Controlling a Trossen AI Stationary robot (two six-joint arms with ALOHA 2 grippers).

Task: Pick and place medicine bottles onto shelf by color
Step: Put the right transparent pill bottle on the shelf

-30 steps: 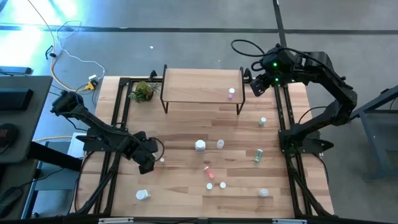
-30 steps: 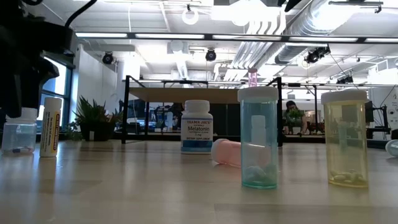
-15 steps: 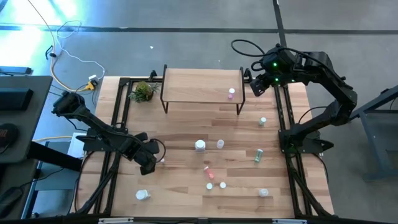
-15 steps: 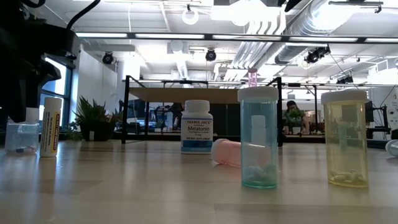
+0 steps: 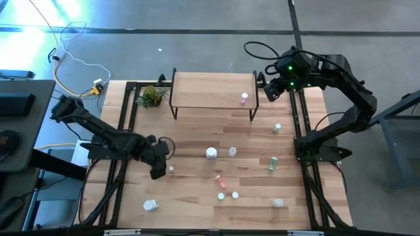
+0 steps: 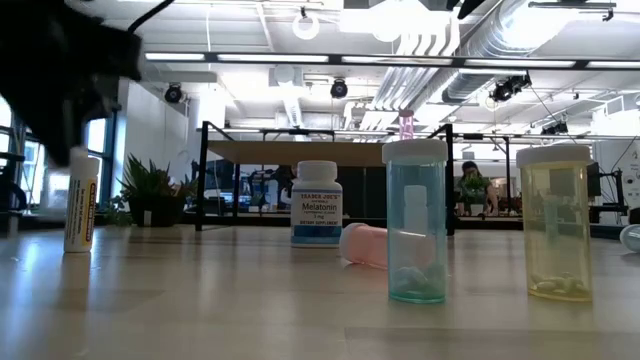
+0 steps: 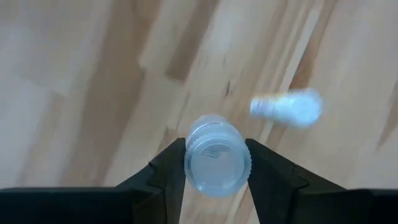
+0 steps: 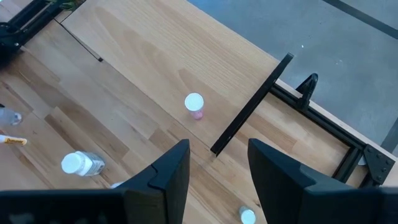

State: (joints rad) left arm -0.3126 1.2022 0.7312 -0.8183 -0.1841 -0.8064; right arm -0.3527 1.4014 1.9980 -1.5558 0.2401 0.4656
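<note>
A small clear bottle point(image 7: 216, 157) sits pinched between the two dark fingers point(image 7: 163, 171) of the left gripper point(image 5: 159, 156), one finger pressed against each side of it, its pale cap end facing the wrist camera. The table point(image 7: 81, 74) lies some way below the held bottle, so it is carried clear of the boards. Just beyond the jaws, on the wood, a slim white bottle point(image 7: 287, 107) lies blurred; in the low view a slim white bottle point(image 6: 80, 203) with a yellow label stands upright below the dark mass of the left arm. Farther from the jaws, near the middle of the table, stand a white jar point(image 5: 210, 153) and a small clear bottle point(image 5: 231, 152), with a pink bottle point(image 5: 219, 178) lying nearer the front edge and green bottles point(image 5: 271, 163) toward the right side. The shelf point(image 5: 210, 90) stands at the far edge, well apart from the left gripper, and carries one pink bottle point(image 5: 244, 98) near its right end. The right gripper point(image 8: 214, 168) hangs above that end of the shelf, its jaws spread and holding nothing, the pink bottle point(image 8: 194, 104) ahead of them. A potted plant point(image 5: 152, 96) stands just beside the shelf's left end.
</note>
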